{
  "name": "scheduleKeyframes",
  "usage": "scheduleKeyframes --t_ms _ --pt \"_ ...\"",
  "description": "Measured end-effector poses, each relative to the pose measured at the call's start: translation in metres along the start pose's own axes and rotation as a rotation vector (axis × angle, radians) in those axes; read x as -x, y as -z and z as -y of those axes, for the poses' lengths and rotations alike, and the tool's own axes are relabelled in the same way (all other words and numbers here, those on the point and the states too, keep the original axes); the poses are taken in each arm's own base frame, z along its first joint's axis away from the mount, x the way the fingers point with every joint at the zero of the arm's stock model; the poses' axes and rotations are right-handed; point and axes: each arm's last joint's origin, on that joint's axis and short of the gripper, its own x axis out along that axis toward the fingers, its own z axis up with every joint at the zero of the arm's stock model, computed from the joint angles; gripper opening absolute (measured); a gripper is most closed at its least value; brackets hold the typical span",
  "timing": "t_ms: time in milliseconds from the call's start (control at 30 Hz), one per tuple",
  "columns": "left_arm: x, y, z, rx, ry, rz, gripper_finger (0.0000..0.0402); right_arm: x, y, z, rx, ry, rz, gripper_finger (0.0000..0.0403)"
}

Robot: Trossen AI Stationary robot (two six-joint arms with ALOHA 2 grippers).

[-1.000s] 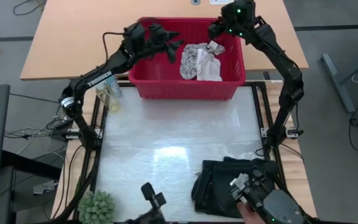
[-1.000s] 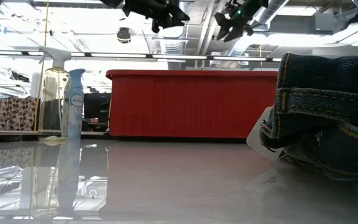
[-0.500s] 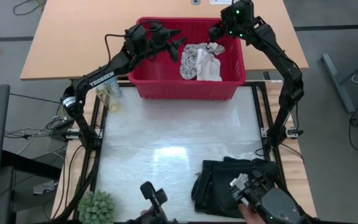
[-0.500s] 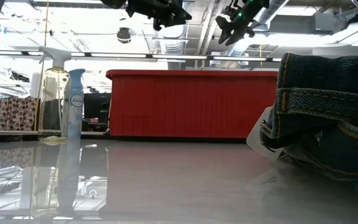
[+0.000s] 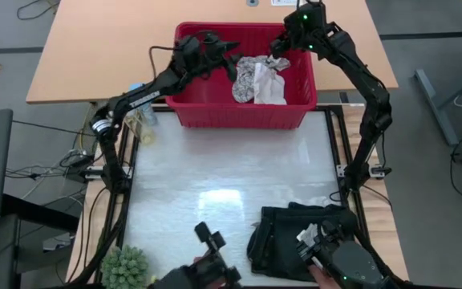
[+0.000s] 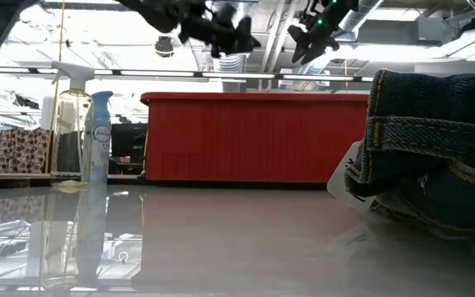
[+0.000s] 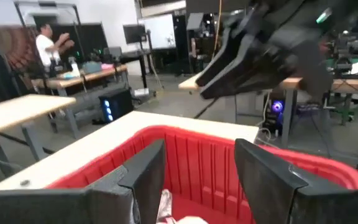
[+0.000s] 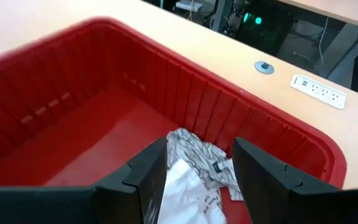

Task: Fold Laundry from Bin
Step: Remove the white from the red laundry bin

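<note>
From the high view, the red bin (image 5: pixel 243 76) sits at the bench's far edge, with the leaf-patterned cloth (image 5: pixel 251 79) and a plain whitish cloth (image 5: pixel 273 90) heaped in its right half. The left gripper (image 5: pixel 229 56) and right gripper (image 5: pixel 277 56) hang above the bin on either side of that heap, fingers apart and empty, apparently placed to take the cloth from both ends. The dark garment (image 5: pixel 291 233) lies near the bench's near right corner, partly covered by the operator's hand-held control arm.

In the low view, the bin's wall (image 6: pixel 254 136) hides its contents; the grippers appear only as dark shapes overhead.

The left wrist view shows spread fingers (image 7: pixel 145 177) over the bin's interior, cloth barely visible.

The right wrist view shows parted fingers (image 8: pixel 151 174) directly above the leaf-patterned cloth (image 8: pixel 194 152).
</note>
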Motion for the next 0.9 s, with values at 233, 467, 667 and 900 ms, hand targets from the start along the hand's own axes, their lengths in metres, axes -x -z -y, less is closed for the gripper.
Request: scheduleKeyframes --t_ms 233,467,667,900 --pt "-0.046 0.046 -0.006 0.016 0.012 -0.058 0.0184 -0.001 0.004 0.009 -0.005 0.028 -0.033 0.0205" --pt "-0.096 0.099 -0.010 0.034 -0.021 -0.190 0.0184 0.002 0.013 0.021 -0.012 0.049 -0.128 0.0205" --pt "-0.119 0.142 -0.017 0.066 -0.114 -0.288 0.0184 0.003 0.020 0.025 -0.011 0.056 -0.195 0.0205" --pt "-0.113 0.191 -0.025 0.158 -0.178 -0.507 0.0184 0.004 0.023 0.031 0.024 0.063 -0.221 0.0205"
